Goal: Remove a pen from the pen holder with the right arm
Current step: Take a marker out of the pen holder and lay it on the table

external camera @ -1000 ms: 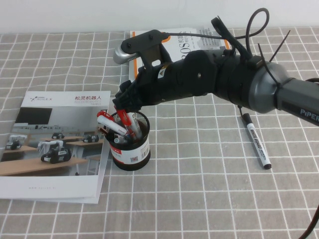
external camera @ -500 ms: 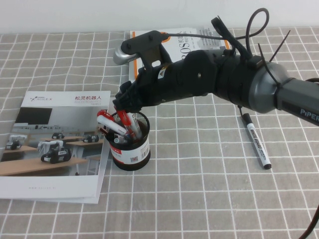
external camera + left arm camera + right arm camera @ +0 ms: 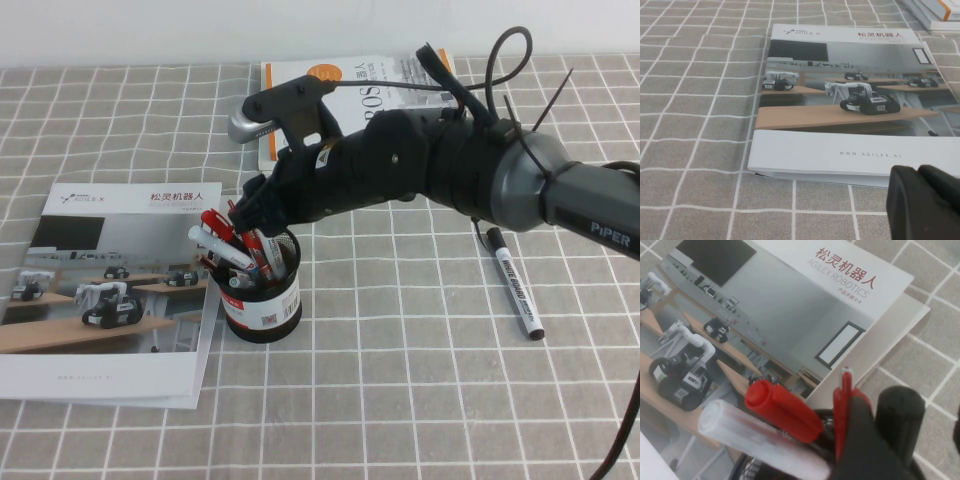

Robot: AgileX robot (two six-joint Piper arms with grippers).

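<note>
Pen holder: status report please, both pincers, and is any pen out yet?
Right pincer open, at red pens in pen holder. No pen lifted yet. Left pincer parked by brochure edge. Nothing in the way.

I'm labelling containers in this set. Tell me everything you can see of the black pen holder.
The pen holder is a black mesh cylinder, apparently metal, with a white label on its side. It stands upright on the checked tablecloth, just beside the right edge of the brochure. Several red-capped and white pens lean out of its open top. The right gripper, open, dips among those pens at its rim; the left gripper is apart, near the brochure's corner.
</note>
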